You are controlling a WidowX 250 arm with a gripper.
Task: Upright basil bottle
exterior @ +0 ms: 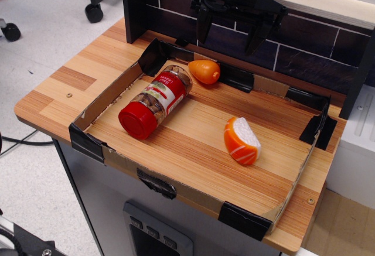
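Observation:
The basil bottle [154,101] lies on its side on the wooden table inside the low cardboard wall. Its red cap [137,120] points toward the front left, and its red-and-white label faces up. My gripper [230,35] hangs open and empty above the back of the table, its two black fingers [203,26] spread wide. It is well behind and to the right of the bottle, not touching it.
A small orange carrot-like toy [205,71] lies just behind the bottle's base. An orange-and-white sushi toy [242,140] lies at the centre right. A taped cardboard wall [94,140] rings the work area. A dark brick-pattern backboard [304,45] stands behind.

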